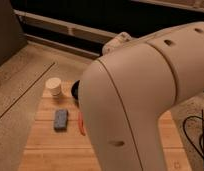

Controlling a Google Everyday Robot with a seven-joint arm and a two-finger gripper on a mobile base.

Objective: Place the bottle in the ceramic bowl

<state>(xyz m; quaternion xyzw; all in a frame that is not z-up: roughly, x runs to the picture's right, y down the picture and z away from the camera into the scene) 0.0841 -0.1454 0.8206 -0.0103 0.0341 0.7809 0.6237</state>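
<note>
Bottle first: I cannot find it anywhere on my screen; the arm (145, 90) bulks across the middle and right of the view and covers whatever stands behind it, so my guess is that the bottle is back there, on the board or in the pincer; I cannot say which. The gripper is hidden behind that same arm, somewhere past the elbow toward the far side; it is closed, but whether it has hold of anything, I cannot tell.

What I can place is the bowl (74, 91); only a dark sliver of its left rim shows, at the far end of the board (45, 145), with the rest swallowed by the arm. Just left of it, near but seemingly not touching, stands a short pale cup (54, 86); its top is as wide as its body, so I read it as the cup and not the bottle, though not with full confidence. Nearer to me lie a grey-blue sponge (60, 119) and, beside it at the arm's edge, a thin orange thing (82, 125); cables (197, 137) trail at the right.

The coming move turns on which way the bottle lies from the gripper, and that is hidden; all I can fix is that the bowl sits at the arm's left edge, so I judge the carry ends there, and must keep clear of the cup.
</note>
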